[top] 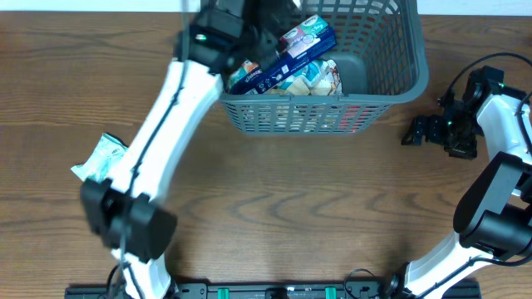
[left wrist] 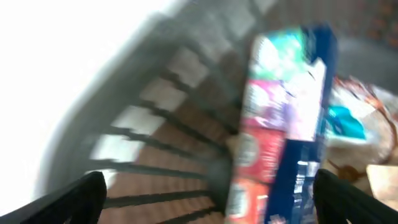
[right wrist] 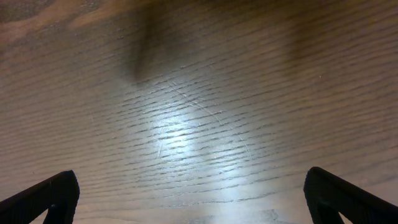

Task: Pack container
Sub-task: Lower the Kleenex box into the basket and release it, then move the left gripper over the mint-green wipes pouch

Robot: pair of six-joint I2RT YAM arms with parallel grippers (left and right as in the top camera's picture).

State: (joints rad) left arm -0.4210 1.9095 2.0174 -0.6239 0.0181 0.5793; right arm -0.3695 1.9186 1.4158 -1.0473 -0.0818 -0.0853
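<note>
The container, a dark grey lattice basket (top: pixel 405 87), stands at the back of the table. A long blue packet (top: pixel 283 60) lies tilted inside it against the left wall, on top of other packets (top: pixel 322 78). My left gripper (top: pixel 263 36) hangs over the basket's left rim, just above the blue packet. In the blurred left wrist view the fingers (left wrist: pixel 205 186) are spread wide, with the blue packet (left wrist: pixel 283 124) and the basket wall (left wrist: pixel 155 130) below. My right gripper (top: pixel 414 132) rests low over the table right of the basket, open and empty (right wrist: pixel 193 186).
A pale green and white packet (top: pixel 100 158) lies on the wooden table (top: pixel 291 208) at the left, beside my left arm. The right wrist view shows only bare wood (right wrist: pixel 186 112).
</note>
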